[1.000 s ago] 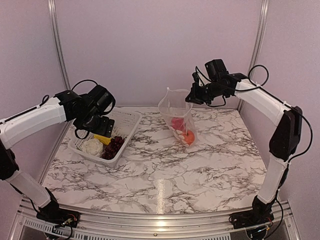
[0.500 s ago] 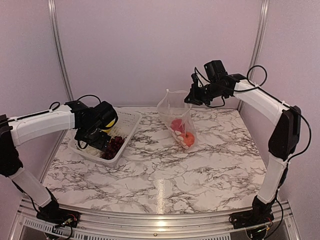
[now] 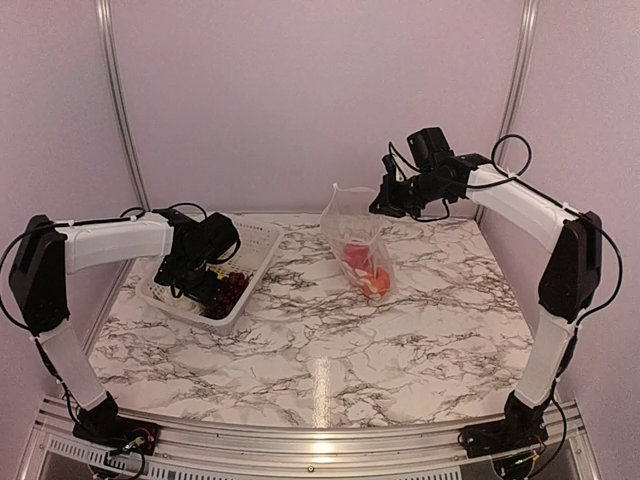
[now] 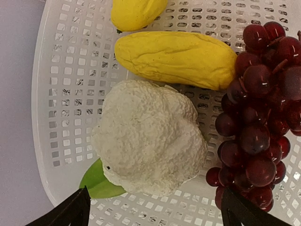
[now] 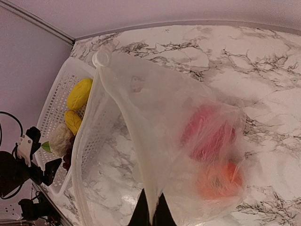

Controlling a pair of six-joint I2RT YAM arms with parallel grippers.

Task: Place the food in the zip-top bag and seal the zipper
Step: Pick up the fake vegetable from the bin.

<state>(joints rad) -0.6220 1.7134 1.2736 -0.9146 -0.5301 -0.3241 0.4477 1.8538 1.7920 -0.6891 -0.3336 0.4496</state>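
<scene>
Two food pieces, the red pepper (image 5: 207, 134) and orange round fruit (image 5: 221, 181), lie inside the zip-top bag (image 3: 355, 225), which your right gripper (image 3: 385, 200) holds up, clamped tight on its upper edge. Your left gripper (image 4: 155, 207), jaws spread wide and empty, hovers above the cauliflower (image 4: 150, 136) in the basket (image 4: 61, 94), beside the grape bunch (image 4: 258, 117) and yellow pieces (image 4: 176, 59).

Cauliflower (image 4: 148, 139): between open left jaws; grape bunch (image 4: 256, 113) crowding one jaw tip, green leaf and basket (image 4: 61, 94) rim beside the other

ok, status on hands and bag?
Left hand open over cauliflower in basket. Right hand shut on zip-top bag edge; pepper, orange inside. Grapes crowd cauliflower.
</scene>
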